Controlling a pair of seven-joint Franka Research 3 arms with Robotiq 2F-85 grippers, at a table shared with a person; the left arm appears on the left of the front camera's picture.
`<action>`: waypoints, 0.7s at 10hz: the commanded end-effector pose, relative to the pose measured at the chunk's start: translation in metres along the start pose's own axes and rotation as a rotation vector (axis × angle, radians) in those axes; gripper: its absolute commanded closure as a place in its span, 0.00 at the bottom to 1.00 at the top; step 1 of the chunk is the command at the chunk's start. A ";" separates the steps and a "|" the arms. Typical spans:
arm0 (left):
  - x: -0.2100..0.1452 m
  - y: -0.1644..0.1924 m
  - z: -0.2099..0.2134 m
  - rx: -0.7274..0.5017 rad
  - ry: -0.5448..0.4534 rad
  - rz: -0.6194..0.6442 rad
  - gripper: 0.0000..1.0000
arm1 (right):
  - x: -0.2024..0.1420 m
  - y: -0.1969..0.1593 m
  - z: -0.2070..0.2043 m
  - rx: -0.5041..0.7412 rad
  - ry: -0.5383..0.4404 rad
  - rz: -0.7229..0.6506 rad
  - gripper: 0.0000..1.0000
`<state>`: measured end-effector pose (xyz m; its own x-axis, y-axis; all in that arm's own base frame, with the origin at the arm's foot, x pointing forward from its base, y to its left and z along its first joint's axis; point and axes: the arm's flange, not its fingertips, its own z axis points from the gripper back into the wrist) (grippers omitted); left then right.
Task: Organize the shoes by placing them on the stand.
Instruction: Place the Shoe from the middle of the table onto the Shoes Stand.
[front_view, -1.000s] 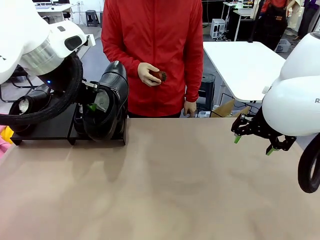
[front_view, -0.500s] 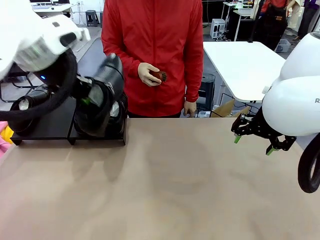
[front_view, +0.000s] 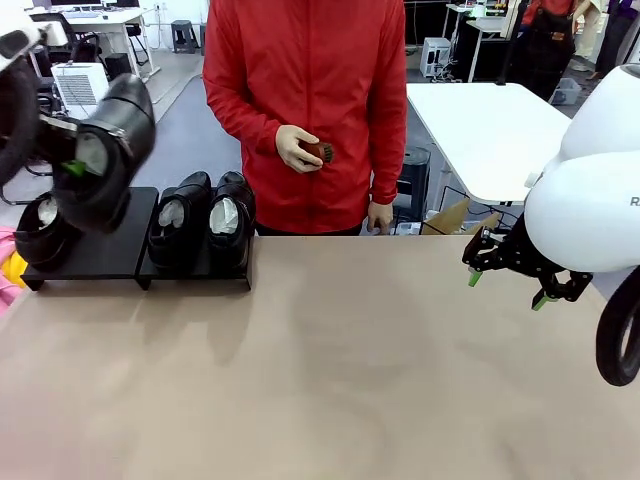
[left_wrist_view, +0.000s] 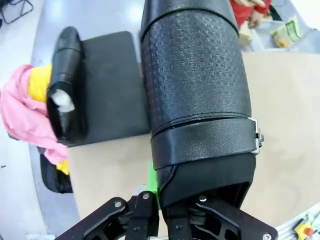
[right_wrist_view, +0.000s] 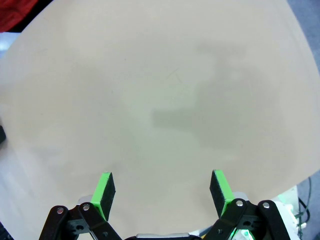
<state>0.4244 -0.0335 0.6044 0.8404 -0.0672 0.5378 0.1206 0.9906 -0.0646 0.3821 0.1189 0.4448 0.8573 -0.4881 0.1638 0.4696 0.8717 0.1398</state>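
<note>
Left gripper (front_view: 72, 168) is clamped on a glossy black leather shoe (front_view: 105, 150), upper left of the frame, above the low matte black stand (front_view: 105, 255). I'd level it, then lower it into the empty spot beside the end shoe (front_view: 42, 228). Right gripper (front_view: 509, 285) hangs open at right.

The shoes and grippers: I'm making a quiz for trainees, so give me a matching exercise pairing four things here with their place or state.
Column one:
1. Lifted shoe
2. Pair of shoes
3. Right gripper
4. Brown brush

Column two:
A. Open, nothing between its fingers
B. In the person's hand
C. Held above the stand by the left gripper
D. Side by side on the stand's right section

Pairs: 1-C, 2-D, 3-A, 4-B
</note>
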 end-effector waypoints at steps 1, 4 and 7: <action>0.021 0.029 -0.014 -0.001 -0.042 0.004 1.00 | 0.002 0.000 0.002 0.002 -0.004 0.013 0.00; 0.037 0.069 -0.064 0.010 -0.066 0.045 1.00 | 0.002 0.000 0.002 0.002 -0.004 0.013 0.00; 0.038 0.075 -0.085 -0.004 -0.049 0.066 1.00 | 0.002 0.000 0.002 0.002 -0.004 0.013 0.00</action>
<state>0.5103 0.0254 0.5381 0.8325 0.0071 0.5540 0.0457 0.9956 -0.0814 0.3819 0.1188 0.4454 0.8571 -0.4881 0.1649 0.4694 0.8717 0.1405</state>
